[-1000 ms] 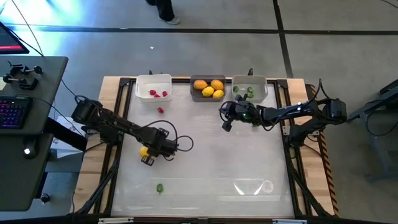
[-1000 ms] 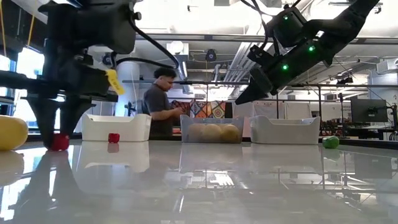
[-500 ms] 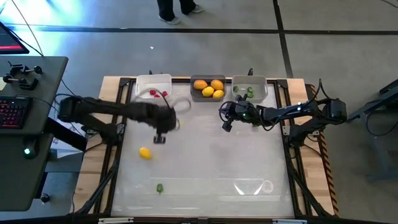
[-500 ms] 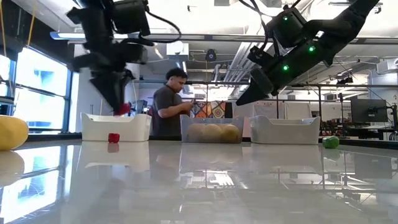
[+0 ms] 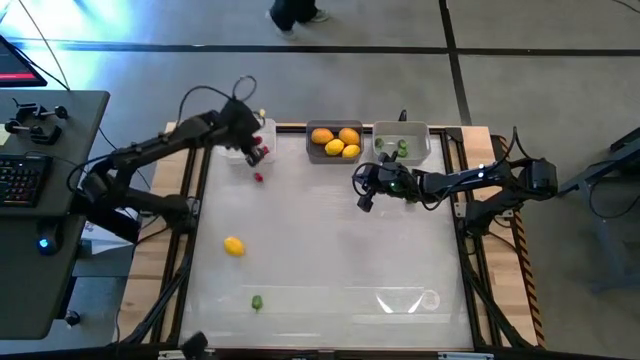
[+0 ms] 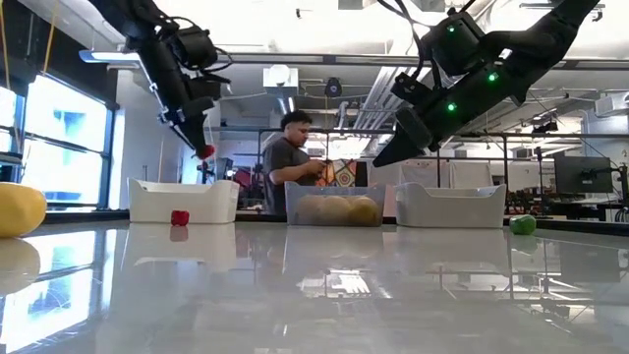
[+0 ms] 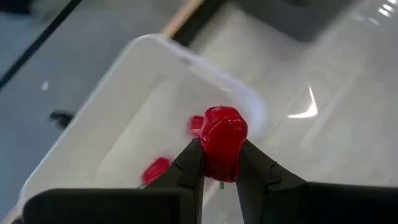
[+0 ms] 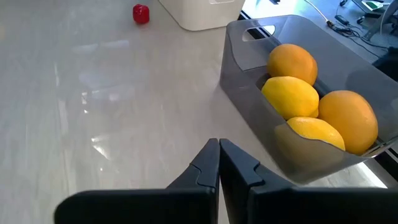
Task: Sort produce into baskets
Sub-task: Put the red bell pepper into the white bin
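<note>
My left gripper is shut on a small red berry piece above the near right part of the white bin, which holds other red pieces. In the low view the left gripper hangs well above the bin. My right gripper is shut and empty above the table, just near of the dark grey bin of yellow and orange fruits. The light grey bin holds green bits. On the table lie a loose red piece, a yellow fruit and a green bit. My left gripper pinches the red piece's lower half between its two fingertips, and the rounded top sticks out past the fingers. The fingers slant down toward the right. The piece is lifted clear, above the white bin.
The three bins stand in a row along the table's far edge. A person stands in the room beyond the table. The table's middle and near right are bare.
My left gripper, shut on the red piece, has lifted it from the table beside the yellow fruit and carried it up and toward the far edge, to above the white bin. The yellow fruit has stayed where it was.
</note>
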{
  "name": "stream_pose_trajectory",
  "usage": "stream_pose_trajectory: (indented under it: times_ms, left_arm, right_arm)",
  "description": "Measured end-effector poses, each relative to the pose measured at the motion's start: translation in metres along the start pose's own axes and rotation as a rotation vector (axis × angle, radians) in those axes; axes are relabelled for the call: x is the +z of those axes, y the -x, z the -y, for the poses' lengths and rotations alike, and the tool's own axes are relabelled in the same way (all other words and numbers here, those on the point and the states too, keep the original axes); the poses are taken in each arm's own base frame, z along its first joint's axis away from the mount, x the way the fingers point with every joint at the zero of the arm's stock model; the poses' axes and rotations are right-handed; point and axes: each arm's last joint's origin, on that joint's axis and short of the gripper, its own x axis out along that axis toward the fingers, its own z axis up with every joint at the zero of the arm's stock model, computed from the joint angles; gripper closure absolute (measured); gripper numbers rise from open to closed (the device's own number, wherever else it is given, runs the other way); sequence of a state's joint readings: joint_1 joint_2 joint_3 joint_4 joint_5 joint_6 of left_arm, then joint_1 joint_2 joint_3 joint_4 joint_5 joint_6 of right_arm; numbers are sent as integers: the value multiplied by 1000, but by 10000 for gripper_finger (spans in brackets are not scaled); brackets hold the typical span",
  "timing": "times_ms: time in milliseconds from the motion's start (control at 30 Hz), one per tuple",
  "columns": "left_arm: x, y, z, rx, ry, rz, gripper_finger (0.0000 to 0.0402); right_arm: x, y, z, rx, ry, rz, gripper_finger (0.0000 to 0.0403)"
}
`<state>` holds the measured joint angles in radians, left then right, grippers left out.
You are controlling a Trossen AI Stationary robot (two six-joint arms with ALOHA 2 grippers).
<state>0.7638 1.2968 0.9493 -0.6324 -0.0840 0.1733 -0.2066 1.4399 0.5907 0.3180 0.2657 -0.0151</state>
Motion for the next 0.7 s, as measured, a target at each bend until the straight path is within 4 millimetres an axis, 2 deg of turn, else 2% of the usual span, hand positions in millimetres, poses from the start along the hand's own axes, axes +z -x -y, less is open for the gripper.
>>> stream_pose_trajectory:
  times_ms: [200,400,533,700]
  left_arm:
    - [6,-17,-30,31,102,-82,355]
    - [3,-53,-35,-72,125,-228,347]
    - [4,-61,-32,-88,113,-239,314]
    - [7,-53,-32,-81,99,-199,252]
  right_arm:
    - [0,0,0,0,3,0,402]
    - [0,0,0,0,3,-1,402]
    - [-1,0,0,0,5,-8,402]
    - [-1,0,0,0,5,-8,402]
